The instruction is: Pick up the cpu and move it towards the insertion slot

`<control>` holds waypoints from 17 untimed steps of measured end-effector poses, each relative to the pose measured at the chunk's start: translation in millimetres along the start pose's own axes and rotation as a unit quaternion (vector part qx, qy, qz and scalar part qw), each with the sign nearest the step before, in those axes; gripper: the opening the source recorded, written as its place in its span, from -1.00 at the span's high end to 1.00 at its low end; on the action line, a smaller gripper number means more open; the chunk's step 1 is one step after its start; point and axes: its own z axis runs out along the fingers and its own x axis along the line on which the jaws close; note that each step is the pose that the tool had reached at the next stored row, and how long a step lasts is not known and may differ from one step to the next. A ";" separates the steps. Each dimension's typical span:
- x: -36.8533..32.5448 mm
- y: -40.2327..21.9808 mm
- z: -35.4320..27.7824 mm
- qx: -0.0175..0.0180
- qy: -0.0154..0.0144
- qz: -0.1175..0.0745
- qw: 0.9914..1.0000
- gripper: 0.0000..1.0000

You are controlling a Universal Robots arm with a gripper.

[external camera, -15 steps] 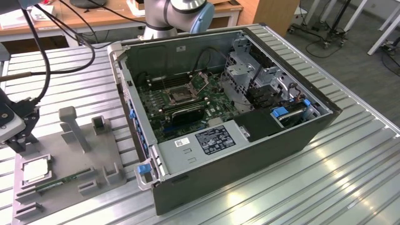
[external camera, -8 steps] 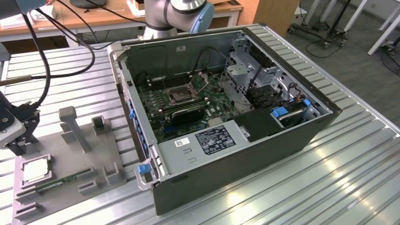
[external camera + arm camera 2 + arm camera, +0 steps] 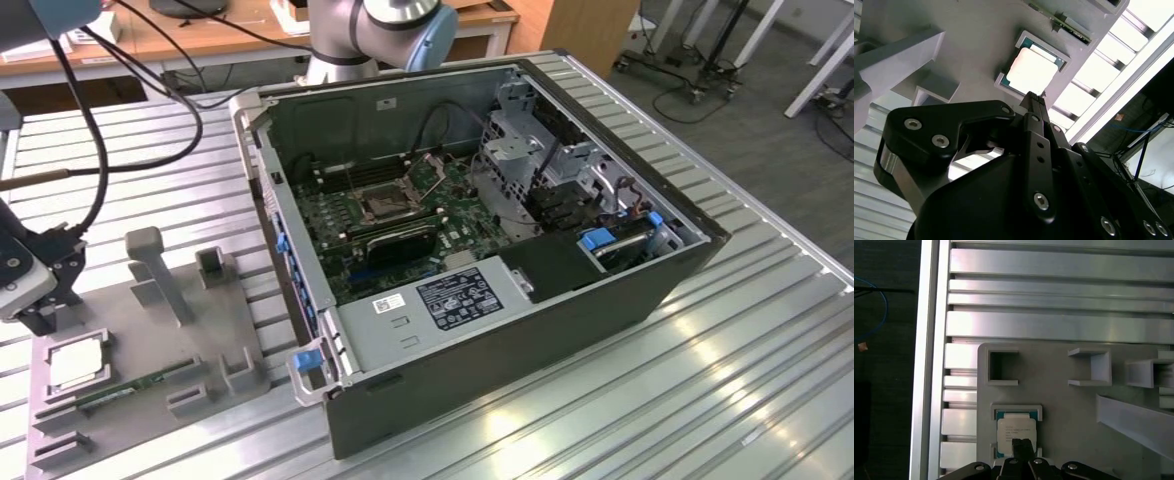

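Note:
The cpu lies flat in a pocket of the grey fixture plate at the exterior view's left, silvery face up. My gripper hangs just above it and slightly off to one side. In both wrist views the cpu sits straight ahead of the gripper, whose two black fingers are pressed together and hold nothing. The insertion slot is a silver-framed square socket on the green board inside the open computer case, far from the gripper.
A thin green memory stick lies on the fixture beside the cpu. Grey upright posts and pockets rise from the plate. The case walls surround the board. Black cables hang above the gripper. The table top is ribbed aluminium.

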 end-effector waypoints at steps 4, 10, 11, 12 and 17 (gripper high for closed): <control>0.1 -0.2 0.5 0.000 0.000 0.000 1.000 0.79; 0.1 -0.3 0.7 0.000 0.000 0.000 1.000 0.79; 0.1 -0.4 0.8 0.000 0.000 0.000 1.000 0.79; 0.1 -0.6 1.1 0.000 0.000 0.000 1.000 0.79; 0.2 -2.8 4.8 0.000 0.000 0.000 1.000 0.79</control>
